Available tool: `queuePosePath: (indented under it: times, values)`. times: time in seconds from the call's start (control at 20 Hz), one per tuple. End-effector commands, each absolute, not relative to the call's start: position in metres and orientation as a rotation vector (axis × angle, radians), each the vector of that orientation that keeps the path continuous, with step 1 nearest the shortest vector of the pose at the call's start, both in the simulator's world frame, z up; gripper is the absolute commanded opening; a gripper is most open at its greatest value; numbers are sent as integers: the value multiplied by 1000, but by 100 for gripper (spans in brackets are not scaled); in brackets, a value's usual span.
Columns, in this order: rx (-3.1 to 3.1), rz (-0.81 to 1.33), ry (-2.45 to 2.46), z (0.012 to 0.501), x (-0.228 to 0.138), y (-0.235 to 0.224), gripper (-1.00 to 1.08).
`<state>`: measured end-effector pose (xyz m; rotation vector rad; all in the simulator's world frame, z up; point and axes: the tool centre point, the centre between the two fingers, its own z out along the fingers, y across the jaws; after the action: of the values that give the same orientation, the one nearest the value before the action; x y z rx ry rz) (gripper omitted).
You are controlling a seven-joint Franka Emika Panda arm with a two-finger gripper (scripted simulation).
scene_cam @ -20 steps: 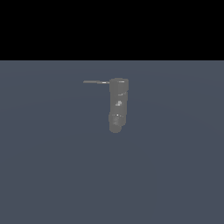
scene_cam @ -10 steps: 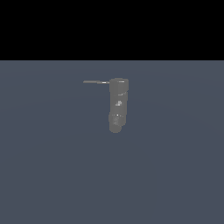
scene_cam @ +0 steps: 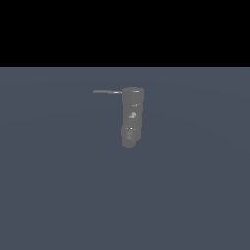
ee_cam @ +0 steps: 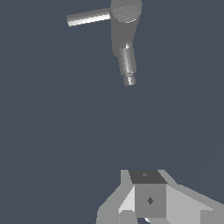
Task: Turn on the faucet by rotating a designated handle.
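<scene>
The faucet is a dull grey upright column of stacked segments with a rounded lower end, standing at mid-scene in the exterior view. The handle, a thin straight grey rod, juts from the column's top toward the exterior view's left. The wrist view looks down on the faucet from above, with the handle sticking out sideways and a short spout below the cap. My gripper shows only as pale blocky parts, well apart from the faucet. No gap between fingers can be made out. The gripper is absent from the exterior view.
A plain blue-grey floor surrounds the faucet on all sides. A black band fills the upper part of the exterior view.
</scene>
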<state>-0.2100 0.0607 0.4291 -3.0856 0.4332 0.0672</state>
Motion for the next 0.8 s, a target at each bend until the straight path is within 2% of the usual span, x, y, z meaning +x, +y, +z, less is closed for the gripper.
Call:
queuePosePath:
  times: [0.0, 0.75]
  values:
    - [-3073, 66, 515, 420, -201, 71, -100]
    - [-2956, 55, 982, 369, -135, 120, -100]
